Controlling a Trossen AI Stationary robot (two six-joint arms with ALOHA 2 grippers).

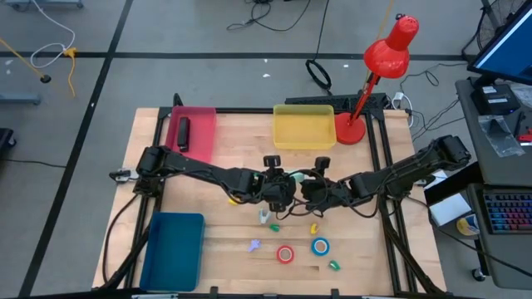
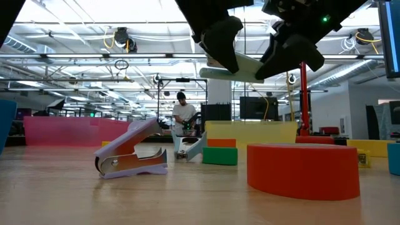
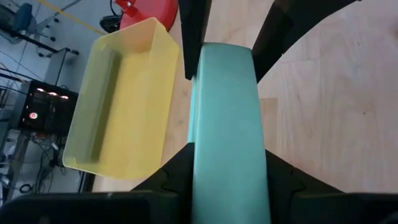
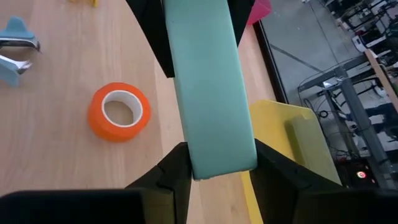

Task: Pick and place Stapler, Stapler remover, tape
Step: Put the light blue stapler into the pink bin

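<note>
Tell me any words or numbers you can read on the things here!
None can be read.
Mint-green stapler, held between the left tool and right tool: plain.
Orange tape: no print.
Yellow tray: no label.
Screens beside the table: too small and blurred.

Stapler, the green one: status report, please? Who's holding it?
Left gripper shut on green stapler. Right gripper shut on its other end. Stapler lifted above table. Nothing seen blocking.
</note>
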